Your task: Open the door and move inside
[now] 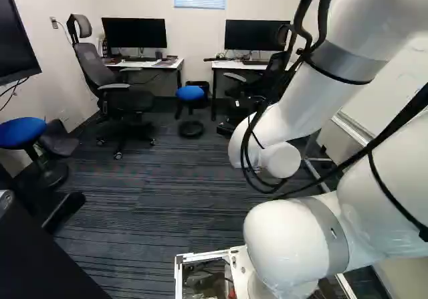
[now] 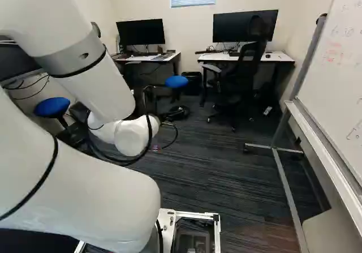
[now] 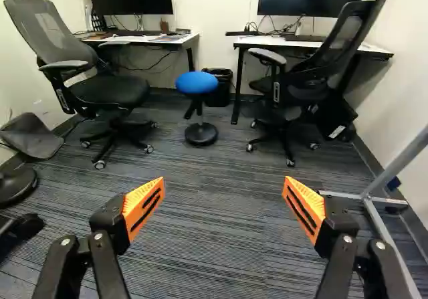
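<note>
Chair, left of left base view | stool ahead of end effector, well apart; fingers spread wide, gripping nothing | whiteboard, right of right base view | door in no view, bearing from end effector untellable | judged: room probably entered; any further drive heads stoolward, between chair and whiteboard

Blue stool (round-based) between two desks.

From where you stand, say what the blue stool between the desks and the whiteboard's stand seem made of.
Stool seat: likely matte fabric, softly domed without glare; base dark, perhaps plastic. Whiteboard stand: probably satin grey metal, by its slim, straight bars.
</note>
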